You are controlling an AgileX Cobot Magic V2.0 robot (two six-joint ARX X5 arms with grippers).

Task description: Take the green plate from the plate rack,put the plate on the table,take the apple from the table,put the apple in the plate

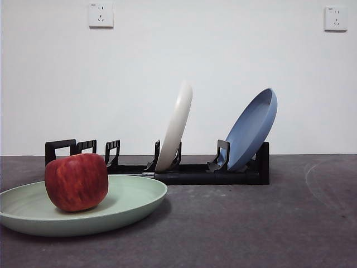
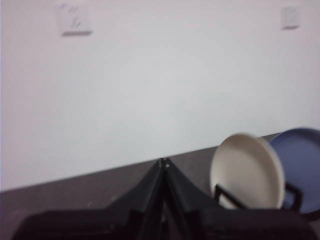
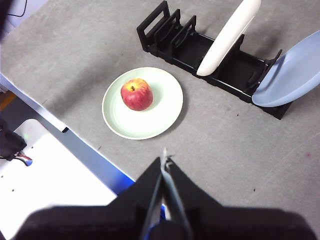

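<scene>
A wide, shallow plate of pale sage green with a low rim (image 1: 131,200) is seen lying flat on the dark grey, mottled table (image 1: 256,229) at the lower left of the front view. A squat red apple with darker streaks (image 1: 76,181) is set upright on it, left of the plate's middle, its yellowish stem hollow shown from above in the right wrist view (image 3: 136,94). Behind the plate, across the middle of the front view, the long, low black plastic rack of slotted prongs (image 1: 189,170) is stretched; a cream-white plate (image 1: 175,127) is held leaning in its middle slots and a blue plate (image 1: 252,129) is propped at its right end, while the prongs at its left end are bare.

The left gripper (image 2: 163,161) is shown raised above the table, its two black jaws pressed together to a point with nothing between them, well away from the cream and blue plates. The right gripper (image 3: 164,158) is seen high over the table, well apart from the green plate (image 3: 142,103), its jaws likewise closed tip to tip and empty
</scene>
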